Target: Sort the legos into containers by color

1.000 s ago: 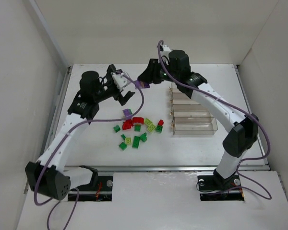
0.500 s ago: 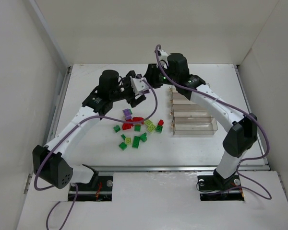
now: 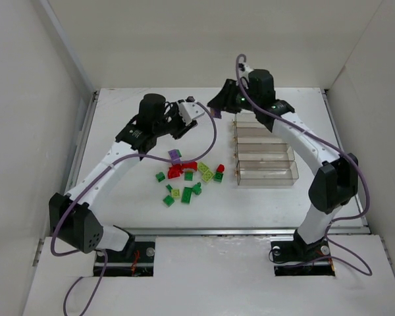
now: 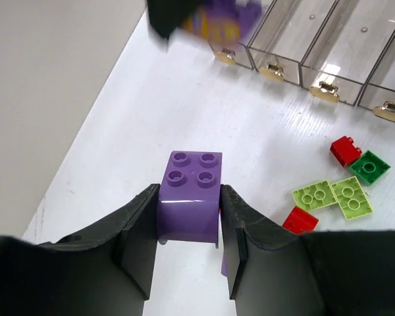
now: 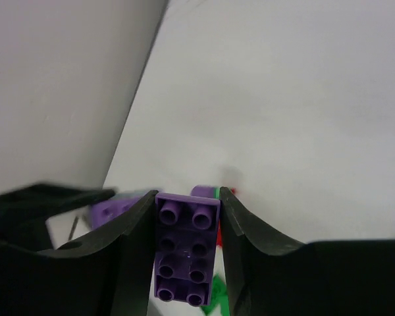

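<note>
Left gripper [image 4: 189, 197] is clamping a purple two-by-two studded plastic brick [image 4: 189, 209], its jaws drawn in tight against two opposite sides and the studs facing the wrist camera. It is hanging above the white table [image 3: 118, 197]. Right gripper [image 5: 187, 197] is pinching a purple two-by-four studded plastic brick [image 5: 186, 250] by its long sides, jaws partly closed, studs toward its camera. From overhead I am seeing the two grippers hanging near each other over the far part of the table. The left is at 12 o'clock of the loose pile of small red, yellow-green, dark green and purple plastic bricks [image 3: 187, 174]. The right is at about 11 o'clock of the block of four clear smoky plastic bins [image 3: 266, 172], which is sitting at 3 o'clock of the pile.
</note>
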Available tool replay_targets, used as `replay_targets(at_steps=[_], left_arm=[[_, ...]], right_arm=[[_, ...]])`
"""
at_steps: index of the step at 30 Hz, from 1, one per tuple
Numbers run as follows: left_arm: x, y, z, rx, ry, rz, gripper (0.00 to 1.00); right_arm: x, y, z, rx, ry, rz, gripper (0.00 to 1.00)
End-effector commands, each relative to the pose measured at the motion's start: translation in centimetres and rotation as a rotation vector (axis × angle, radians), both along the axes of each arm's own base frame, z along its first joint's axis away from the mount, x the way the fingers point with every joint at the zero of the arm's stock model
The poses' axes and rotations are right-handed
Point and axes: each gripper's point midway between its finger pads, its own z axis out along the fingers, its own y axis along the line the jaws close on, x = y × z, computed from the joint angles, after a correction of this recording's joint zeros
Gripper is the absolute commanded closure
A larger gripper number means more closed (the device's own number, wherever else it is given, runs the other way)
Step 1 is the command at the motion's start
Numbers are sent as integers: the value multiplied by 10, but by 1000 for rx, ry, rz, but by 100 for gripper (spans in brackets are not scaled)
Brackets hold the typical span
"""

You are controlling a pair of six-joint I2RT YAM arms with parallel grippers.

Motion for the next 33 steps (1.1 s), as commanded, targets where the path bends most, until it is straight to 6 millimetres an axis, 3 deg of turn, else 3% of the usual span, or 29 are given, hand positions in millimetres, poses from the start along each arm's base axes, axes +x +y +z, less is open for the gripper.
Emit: replay_targets(at_steps=[1, 4, 5, 8, 9, 12, 15, 16, 18, 19, 20, 21, 22, 25, 27, 29, 30, 32, 33], left_arm=[[6, 8, 5, -18, 14, 74, 100], [11, 13, 0, -35, 51, 127, 100], [13, 16, 0, -41, 57, 140, 100], [14, 15, -4, -42, 71, 144, 100], [14, 15, -4, -42, 71, 144, 100], [16, 14, -6, -42, 71, 144, 100], [21, 13, -13, -24, 70, 137, 100], [21, 13, -13, -24, 70, 137, 100], [26, 11, -18, -9, 72, 132, 100], [30, 9, -13, -3, 52, 125, 100], [30, 12, -14, -5, 63, 121, 100], [32, 8, -13, -19, 66, 112, 100], [36, 10, -18, -14, 76, 121, 100], [41, 7, -22, -29, 88, 129, 100], [42, 5, -22, -38, 96, 125, 100], [45, 3, -17, -43, 87, 124, 100], [45, 3, -17, -43, 87, 124, 100], [47, 6, -18, -36, 83, 142, 100], [47, 6, -18, -36, 83, 143, 100]], right_arm=[[57, -66, -9, 18, 26, -343, 100], [88, -119, -48, -11, 128, -658, 100], [95, -134, -72, -38, 183, -736, 100], [111, -164, -91, -54, 215, -964, 100], [115, -175, -111, -80, 250, -1050, 100], [125, -178, -120, -99, 273, -1098, 100], [129, -166, -130, -97, 293, -1007, 100], [133, -158, -109, -66, 227, -948, 100], [126, -132, -92, -26, 182, -791, 100], [123, -133, -72, -17, 134, -779, 100], [115, -133, -70, -41, 125, -780, 100], [113, -150, -68, -56, 114, -873, 100], [107, -165, -80, -66, 147, -933, 100], [107, -209, -90, -14, 211, -1096, 100], [106, -219, -116, -17, 298, -1175, 100], [111, -221, -121, -11, 329, -1222, 100], [110, -223, -143, -22, 390, -1261, 100], [117, -220, -157, 2, 436, -1294, 98], [119, -220, -153, 10, 429, -1293, 95]])
